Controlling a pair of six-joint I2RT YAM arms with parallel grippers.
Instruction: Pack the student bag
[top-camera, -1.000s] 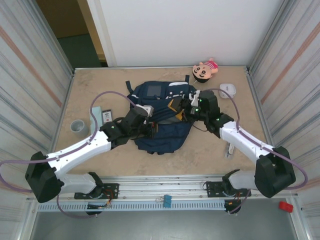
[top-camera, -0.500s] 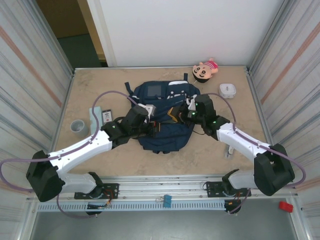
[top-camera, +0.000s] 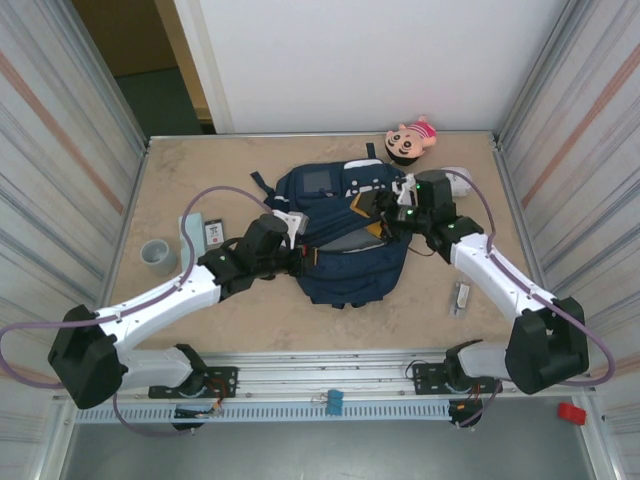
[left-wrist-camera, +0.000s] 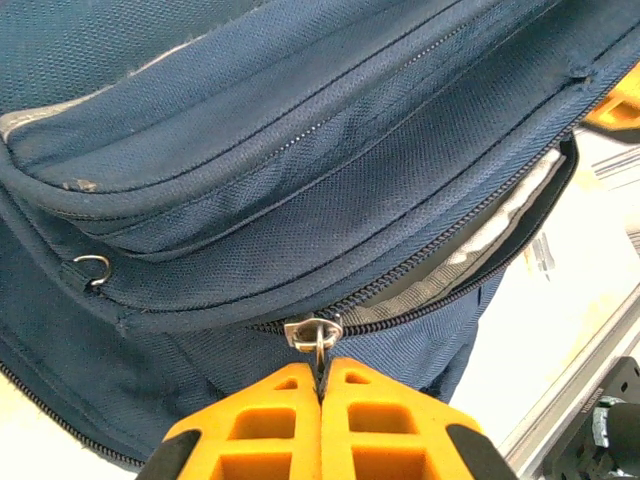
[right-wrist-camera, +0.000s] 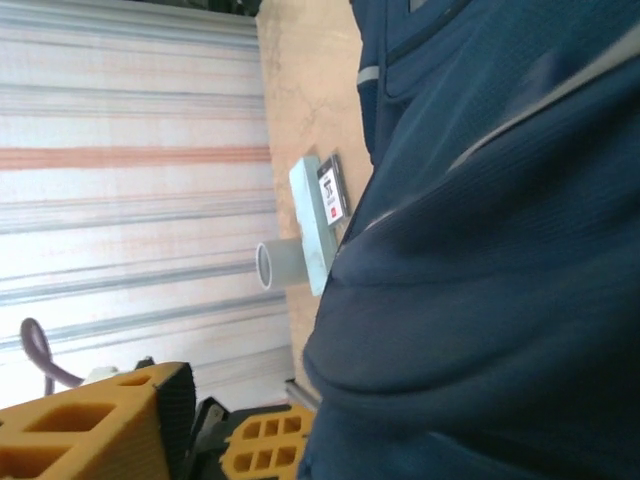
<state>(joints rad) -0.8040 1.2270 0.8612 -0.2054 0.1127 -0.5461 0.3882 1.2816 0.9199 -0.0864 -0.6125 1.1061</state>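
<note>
The student bag (top-camera: 345, 250), a navy backpack, lies flat mid-table with its main zip partly undone and grey lining (left-wrist-camera: 480, 250) showing through the gap. My left gripper (top-camera: 300, 258) (left-wrist-camera: 322, 375) is shut on the metal zipper pull (left-wrist-camera: 318, 332) at the bag's left side. My right gripper (top-camera: 372, 215) is at the bag's upper right edge by the opening. In the right wrist view its one visible finger (right-wrist-camera: 90, 430) stands far out to the left, clear of the bag cloth (right-wrist-camera: 480, 250). The other finger is hidden behind the cloth.
A plush doll (top-camera: 410, 142) lies at the back right. A grey cup (top-camera: 158, 254) (right-wrist-camera: 280, 265) and a light-blue box (top-camera: 192, 232) (right-wrist-camera: 315, 225) with a small card sit to the bag's left. A small silver item (top-camera: 460, 298) lies front right. Striped curtains close both sides.
The bag has slid right and its opening has widened. My right gripper moved right and back, and its jaws have parted. My left gripper kept hold of the pull.
</note>
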